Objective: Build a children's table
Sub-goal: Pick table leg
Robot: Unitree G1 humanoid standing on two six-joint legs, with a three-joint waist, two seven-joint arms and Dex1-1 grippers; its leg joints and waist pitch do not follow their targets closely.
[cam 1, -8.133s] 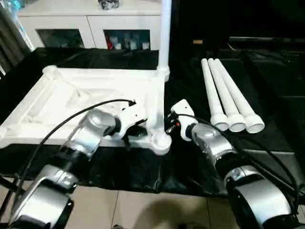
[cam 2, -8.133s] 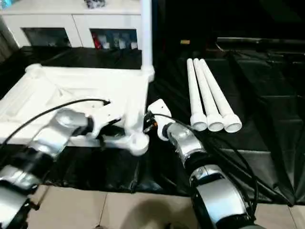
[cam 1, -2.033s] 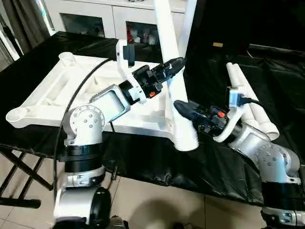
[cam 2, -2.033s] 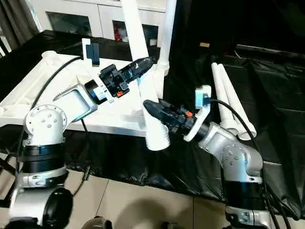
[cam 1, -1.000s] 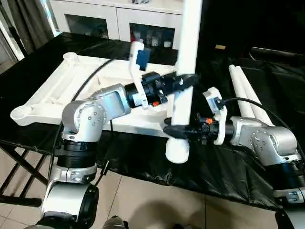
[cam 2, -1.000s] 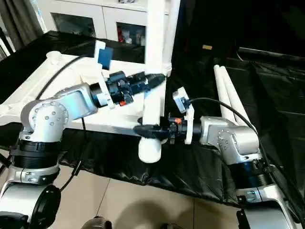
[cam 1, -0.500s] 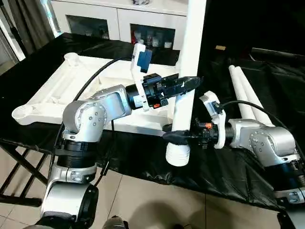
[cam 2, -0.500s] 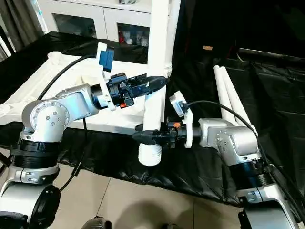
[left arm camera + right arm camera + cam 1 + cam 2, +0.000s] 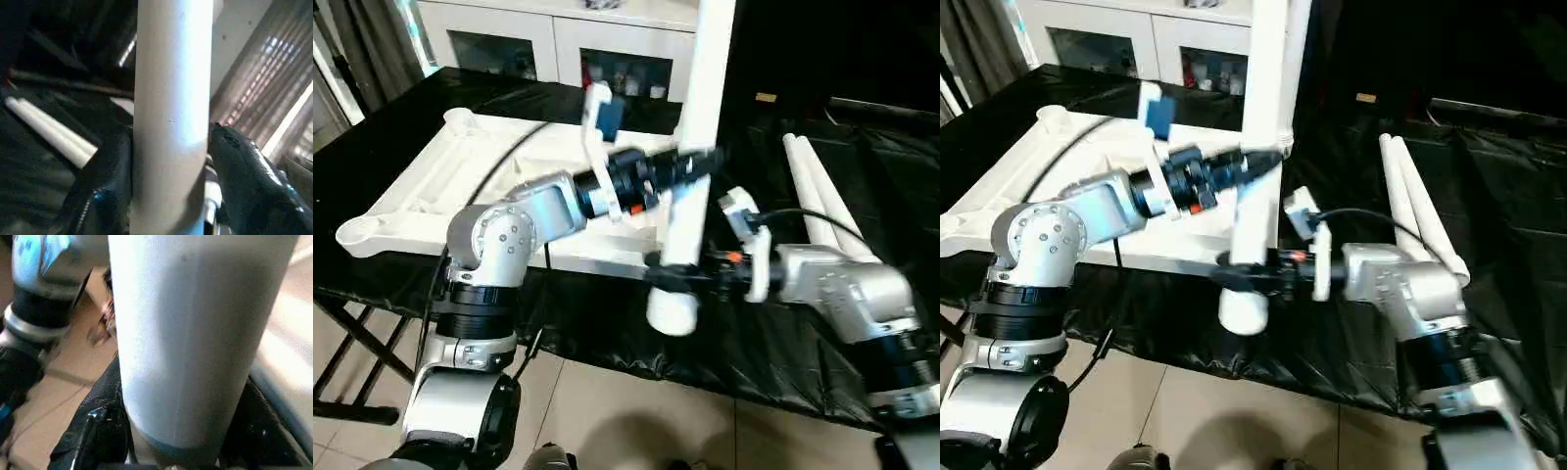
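Leg (image 9: 690, 166): you're holding it upright at frame centre, over the tabletop's (image 9: 421, 186) near corner.
Left gripper (image 9: 690, 164): clasping it midway.
Right gripper (image 9: 671, 274): clasping its lower end.
Tip: you're aiming for the socket; keep the leg vertical.

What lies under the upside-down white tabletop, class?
The tabletop rests on a black sheet that covers the support beneath. Dark folding legs show below its near-left edge. The support's own surface is hidden by the sheet.
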